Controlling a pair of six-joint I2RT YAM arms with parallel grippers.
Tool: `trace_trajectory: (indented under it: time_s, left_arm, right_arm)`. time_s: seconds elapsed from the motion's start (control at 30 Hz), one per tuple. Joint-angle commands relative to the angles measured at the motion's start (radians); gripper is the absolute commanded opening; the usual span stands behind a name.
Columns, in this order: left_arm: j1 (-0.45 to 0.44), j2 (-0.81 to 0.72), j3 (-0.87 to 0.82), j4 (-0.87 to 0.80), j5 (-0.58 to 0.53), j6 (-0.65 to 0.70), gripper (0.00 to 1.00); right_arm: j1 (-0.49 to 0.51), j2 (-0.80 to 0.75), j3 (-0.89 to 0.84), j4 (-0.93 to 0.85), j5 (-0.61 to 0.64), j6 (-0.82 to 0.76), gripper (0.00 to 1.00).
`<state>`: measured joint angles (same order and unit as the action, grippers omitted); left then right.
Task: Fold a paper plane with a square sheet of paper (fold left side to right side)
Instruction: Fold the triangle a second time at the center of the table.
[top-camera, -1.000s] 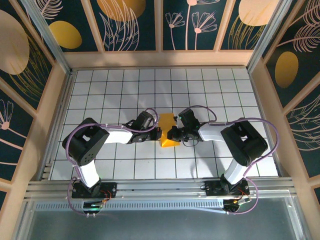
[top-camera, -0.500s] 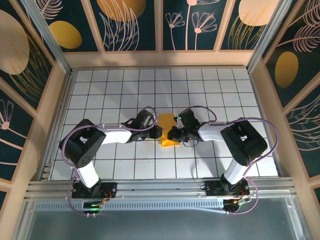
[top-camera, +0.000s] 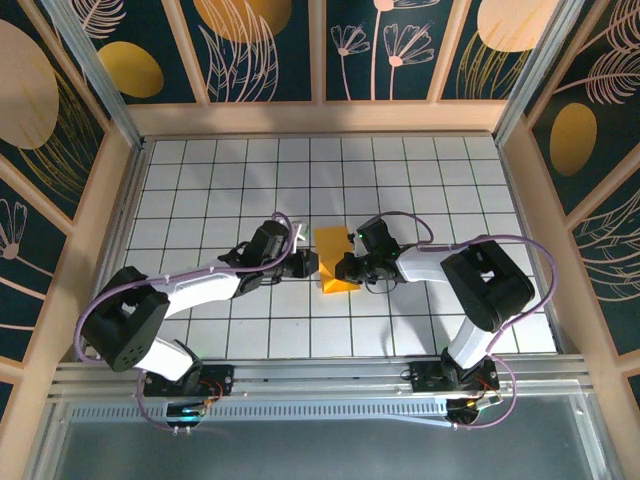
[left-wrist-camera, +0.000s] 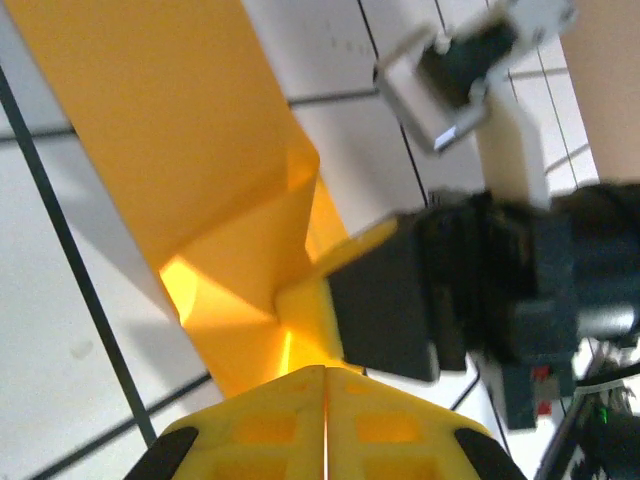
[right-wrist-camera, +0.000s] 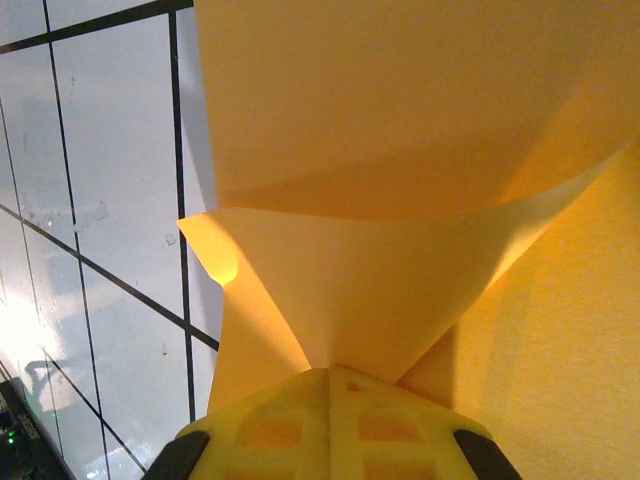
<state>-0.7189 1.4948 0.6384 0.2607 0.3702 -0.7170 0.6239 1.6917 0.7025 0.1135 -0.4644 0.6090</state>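
Paper (top-camera: 334, 248), pinched in right gripper (top-camera: 344, 268), left gripper (top-camera: 313, 264) beside

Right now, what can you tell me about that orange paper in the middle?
The paper is a thin, plain orange-yellow sheet, already folded into a narrow strip with creased, overlapping flaps. It lies near the middle of the white tiled table, partly curled upward. The right hand pinches one flap with closed fingers; the left hand, also closed, is raised above the table by its left edge.
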Motion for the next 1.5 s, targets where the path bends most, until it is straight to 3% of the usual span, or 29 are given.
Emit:
trace_trajectory:
  time_s: [0.0, 0.23, 0.8, 1.47]
  left_arm:
    - [-0.009, 0.026, -0.035, 0.156, 0.126, -0.112, 0.06]
    - [-0.044, 0.123, -0.024, 0.222, 0.142, -0.143, 0.03]
    - [-0.064, 0.243, 0.02, 0.172, 0.11, -0.105, 0.03]
    - [-0.064, 0.258, 0.012, 0.113, 0.053, -0.081, 0.02]
  right_arm:
    - [0.007, 0.03, -0.015, -0.043, 0.024, -0.003, 0.0]
    - [0.007, 0.035, -0.012, -0.048, 0.024, -0.006, 0.0]
    - [0.008, 0.047, -0.003, -0.058, 0.021, -0.012, 0.0]
    - [0.007, 0.047, -0.005, -0.066, 0.029, -0.019, 0.0]
